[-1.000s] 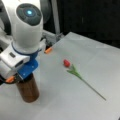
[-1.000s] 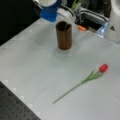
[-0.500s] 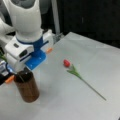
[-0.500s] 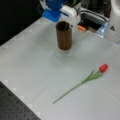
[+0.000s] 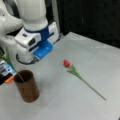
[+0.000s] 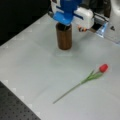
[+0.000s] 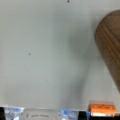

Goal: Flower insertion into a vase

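Franka arm's gripper (image 5: 39, 51), white w/ a blue mount, hangs above the table (image 5: 100, 62) just up and to the right of the vase (image 5: 27, 87) in a front view; in a front view from the opp. side the gripper (image 6: 65, 19) sits directly over the vase (image 6: 64, 37), the blue mount covering the rim. Fingers are hidden behind the mount, so jaw state cannot be told, and nothing can be seen held in them.

The reddish-brown vase stands upright near a front view's bottom left, and toward the top centre of a front view. A thin green stem (image 5: 8, 61) leans out of its mouth toward that view's left edge, the top cut off by the frame.

A red flower (image 5: 80, 77) lies flat on the table, well apart from the vase, bud pointing toward the arm and stem trailing to a front view's bottom right. In a front view the flower (image 6: 87, 79) lies w/ bud at right, stem running to bottom left.

Wrist view: bare table (image 7: 37, 50), the vase's wall (image 7: 110, 50) at the right edge, a small orange object (image 7: 102, 109) along the bottom; no fingers show here. The orange object (image 6: 81, 29) lies just behind the vase in a front view
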Available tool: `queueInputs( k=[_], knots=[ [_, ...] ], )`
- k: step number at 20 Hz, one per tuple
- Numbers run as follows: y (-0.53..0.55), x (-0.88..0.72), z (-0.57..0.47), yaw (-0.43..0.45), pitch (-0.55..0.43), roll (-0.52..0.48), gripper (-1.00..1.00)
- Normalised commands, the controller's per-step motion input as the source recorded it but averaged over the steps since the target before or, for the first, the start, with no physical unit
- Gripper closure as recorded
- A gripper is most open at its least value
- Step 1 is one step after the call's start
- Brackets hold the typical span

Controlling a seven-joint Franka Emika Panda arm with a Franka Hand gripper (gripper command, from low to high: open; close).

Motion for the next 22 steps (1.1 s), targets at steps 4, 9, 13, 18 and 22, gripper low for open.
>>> queueInputs(
  k=[4, 9, 13, 18, 22],
  knots=[
    [0.39, 0.01, -0.22, -0.12, -0.247, -0.015, -1.0],
    [0.41, 0.06, -0.26, -0.115, -0.235, 0.026, -1.0],
    [0.48, 0.17, -0.24, -0.092, -0.183, 0.084, -1.0],
    [0.42, 0.24, -0.24, -0.068, -0.128, 0.093, -1.0],
    [0.23, 0.26, -0.26, -0.039, -0.069, 0.077, -1.0]
  ],
)
